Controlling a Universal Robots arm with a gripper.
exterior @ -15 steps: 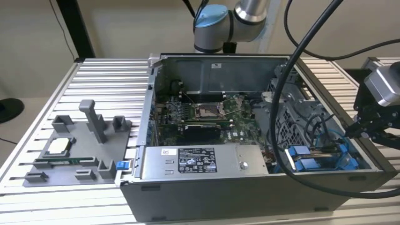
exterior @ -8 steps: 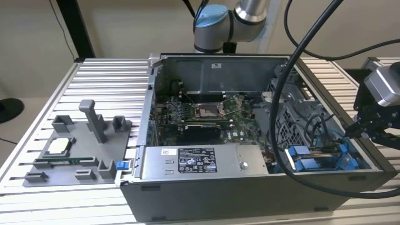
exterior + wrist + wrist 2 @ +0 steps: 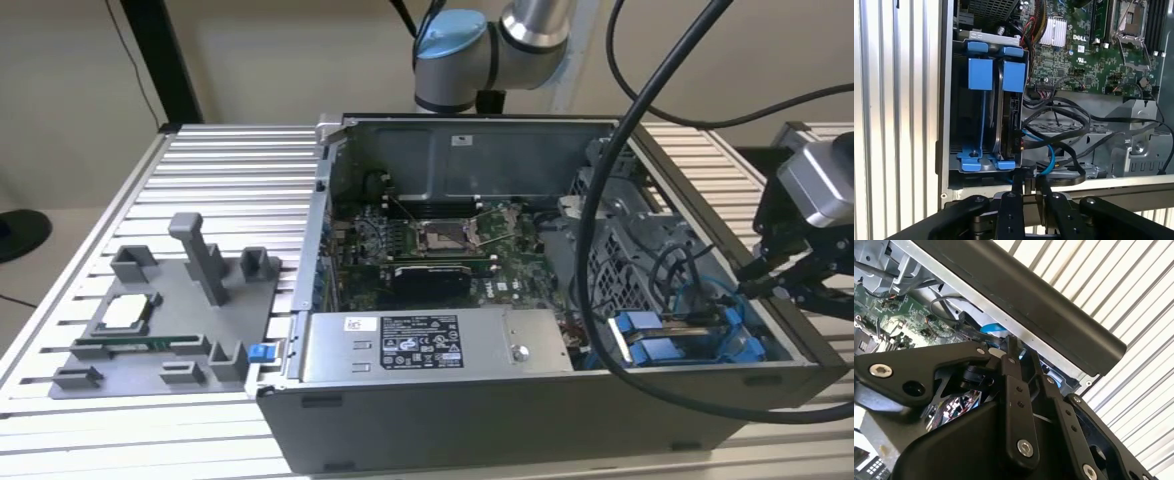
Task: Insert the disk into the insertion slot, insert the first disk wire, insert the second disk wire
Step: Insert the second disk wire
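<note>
Above the ribbed table (image 3: 200, 160), the arm (image 3: 817, 185) hangs just beside the insertion slot (image 3: 681, 340).

Blue-framed disk (image 3: 1012, 111) — inside insertion slot (image 3: 960, 125)

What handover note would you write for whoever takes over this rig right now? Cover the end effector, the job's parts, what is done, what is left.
End effector: at the case rim by the slot; open.
Disk: on edge in the slot, beside a second blue carrier.
Done: disk looks seated.
Left: both wires unconfirmed; a blue wire and black wires run beside the disk, ends unclear.
</note>
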